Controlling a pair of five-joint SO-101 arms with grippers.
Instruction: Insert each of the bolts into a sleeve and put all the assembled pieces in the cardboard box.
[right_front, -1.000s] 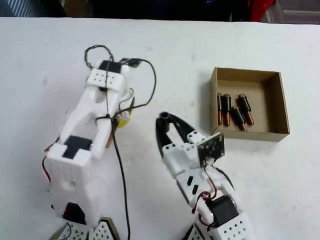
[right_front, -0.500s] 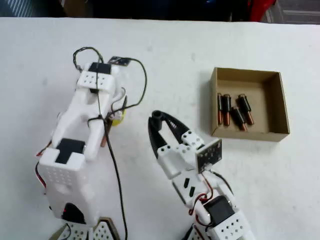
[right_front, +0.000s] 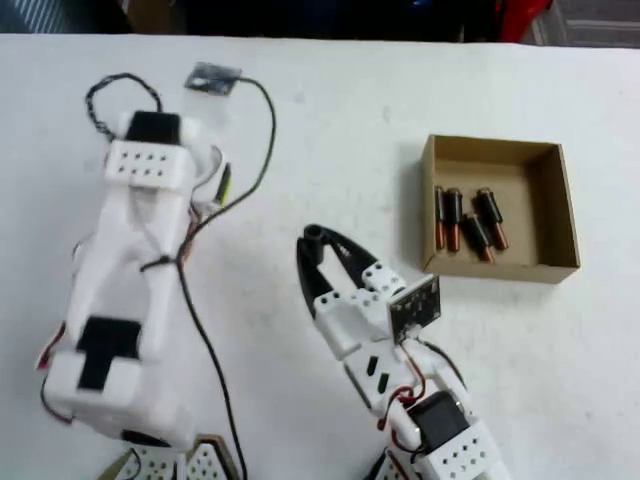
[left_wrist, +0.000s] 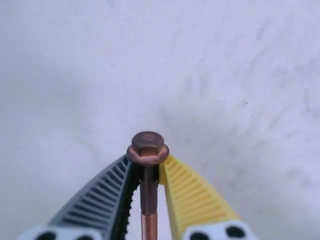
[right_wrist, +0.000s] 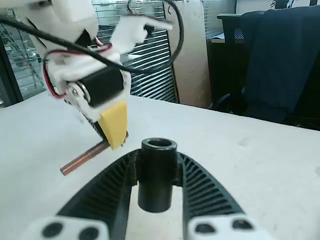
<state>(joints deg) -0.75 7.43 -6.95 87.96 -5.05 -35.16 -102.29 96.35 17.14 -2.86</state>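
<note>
1. The left arm (right_front: 130, 270) stands over the left side of the white table (right_front: 400, 90), with black cable looping off its upper end.
2. The left gripper (left_wrist: 149, 163) has one grey finger and one yellow finger (left_wrist: 192, 197), and the two are clamped on a copper bolt (left_wrist: 148, 148). They pinch it just under its flanged hex head, and the shank runs back between them. In the right wrist view the threaded end sticks out past the yellow finger at a downward slant. It is clear of the table surface and apart from the sleeve.
3. Near the middle of the table, the right gripper (right_front: 327, 256) is closed on a black sleeve (right_front: 315, 238) – a short tube held upright with its open bore facing up. The dark ribbed fingers press on it from both sides. The right wrist view shows the hole at the top unfilled, and the bolt hangs near it, off to one side.
4. The cardboard box (right_front: 493, 143) sits open on the right side of the table, well apart from both grippers.
5. Four assembled pieces (right_front: 453, 220) lie on the box floor, towards the wall nearest the arms. Each shows a black sleeve at one end and copper at the other. Two lie side by side and roughly parallel – the other two are angled and close together.
</note>
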